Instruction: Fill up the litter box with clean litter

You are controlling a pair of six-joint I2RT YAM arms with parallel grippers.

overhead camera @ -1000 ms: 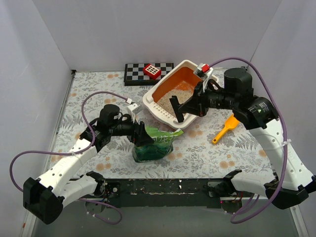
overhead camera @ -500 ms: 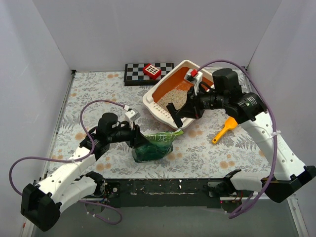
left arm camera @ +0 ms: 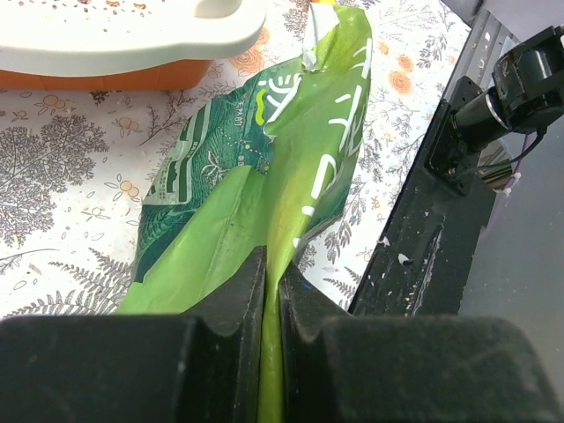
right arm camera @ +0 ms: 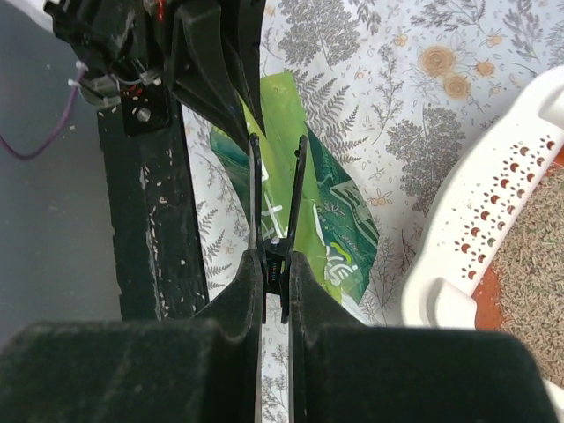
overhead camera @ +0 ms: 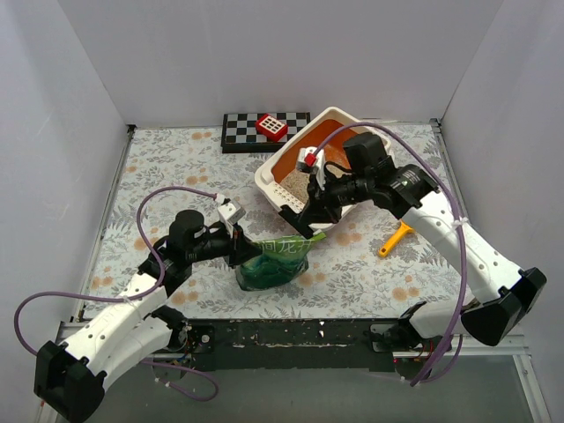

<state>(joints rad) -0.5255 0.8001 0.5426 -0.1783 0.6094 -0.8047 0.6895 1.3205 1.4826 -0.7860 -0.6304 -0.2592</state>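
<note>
Left gripper (left arm camera: pixel 273 275): jaws clamped on a fold of the green bag (left arm camera: pixel 264 176), which stands at lower centre of the top view. Right gripper (right arm camera: pixel 275 263): jaws nearly together over the bag's top edge; whether it touches cannot be told. Litter box (overhead camera: pixel 284 196): upper centre, just above the bag in the frame. Clean litter (right arm camera: pixel 529 256): lying inside the box.

The left arm (overhead camera: pixel 132 295) stretches low and forward, the left pincer (left arm camera: pixel 273 269) clamped tight. The right arm (overhead camera: pixel 449 229) arches high, bending inward, the right pincer (right arm camera: pixel 276 264) angled down with jaws pressed together.
</note>
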